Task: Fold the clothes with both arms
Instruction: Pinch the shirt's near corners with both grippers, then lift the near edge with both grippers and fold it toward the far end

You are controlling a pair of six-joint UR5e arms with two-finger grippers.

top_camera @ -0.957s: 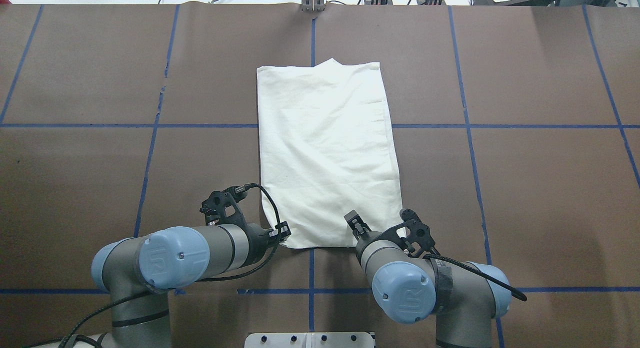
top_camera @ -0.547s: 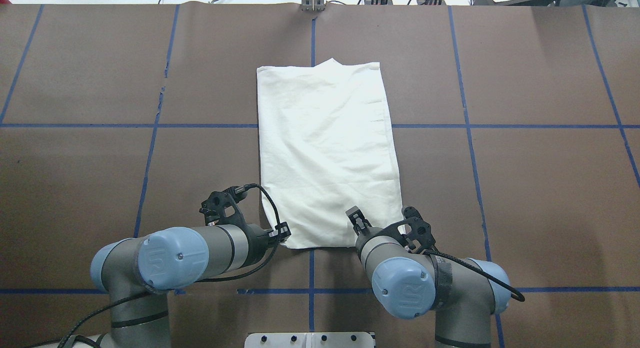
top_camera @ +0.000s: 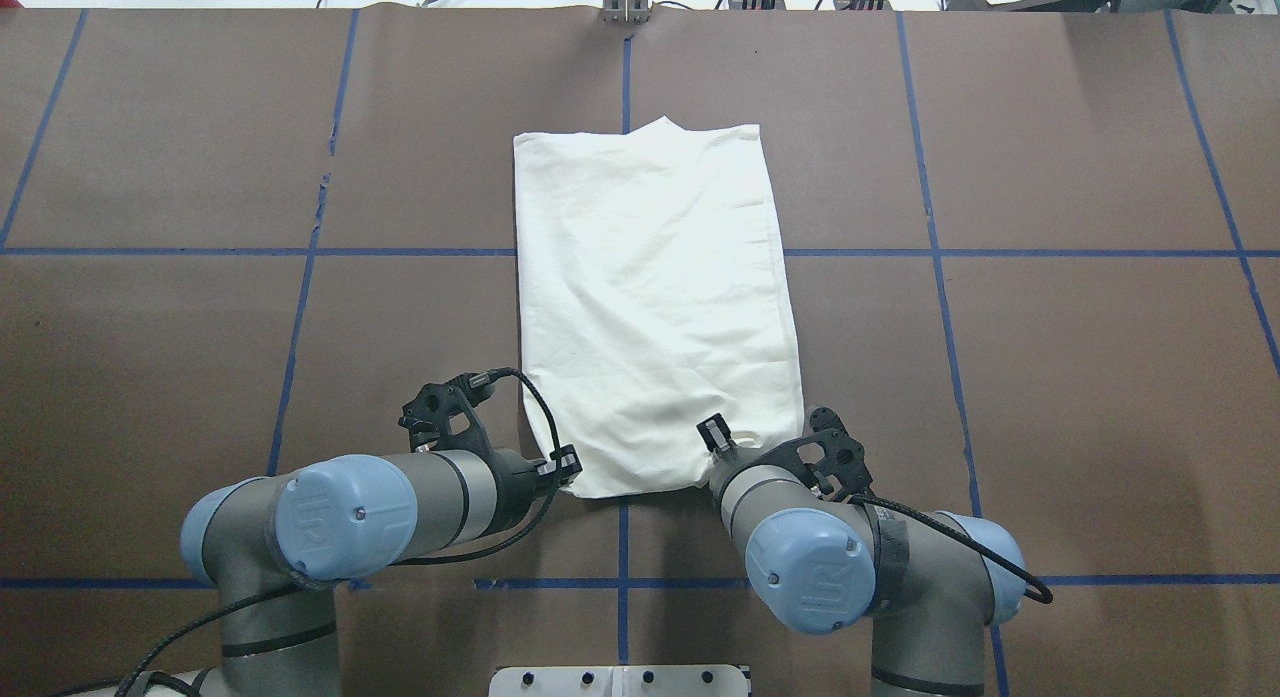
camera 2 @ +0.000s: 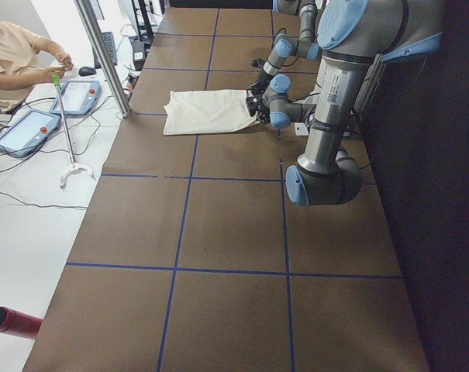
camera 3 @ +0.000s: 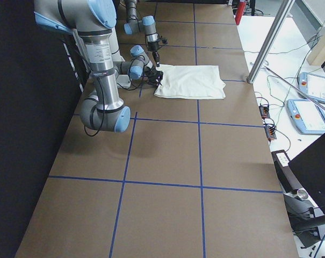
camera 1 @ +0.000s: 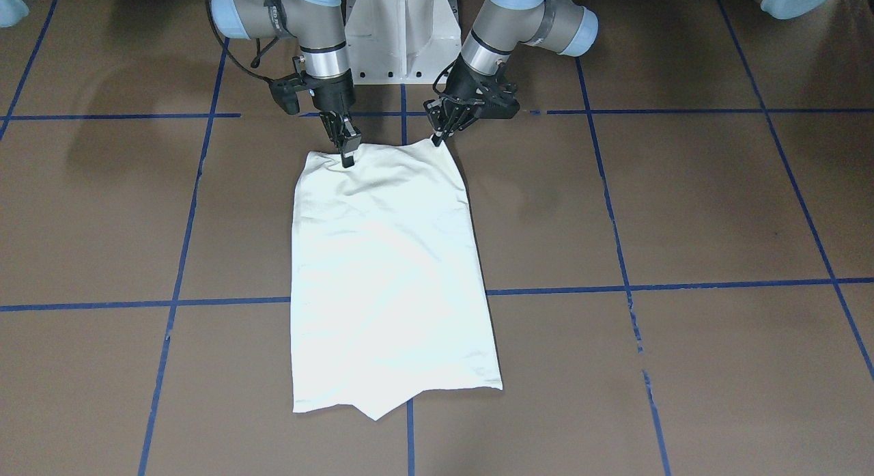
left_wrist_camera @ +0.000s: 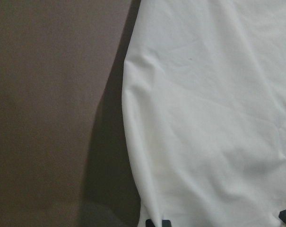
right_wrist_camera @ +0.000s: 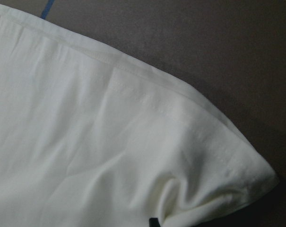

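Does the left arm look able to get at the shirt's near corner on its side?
Likely yes: the left gripper sits right at that corner of the shirt, nothing lying between them. It grips the corner.

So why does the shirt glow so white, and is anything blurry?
In the exterior front-facing view the shirt is overexposed, its middle nearly pure white, and soft-edged shadows lie on the table; the left wrist view looks soft, with a dark shadow beside the shirt's edge; the right wrist view is sharper, showing hem stitching.
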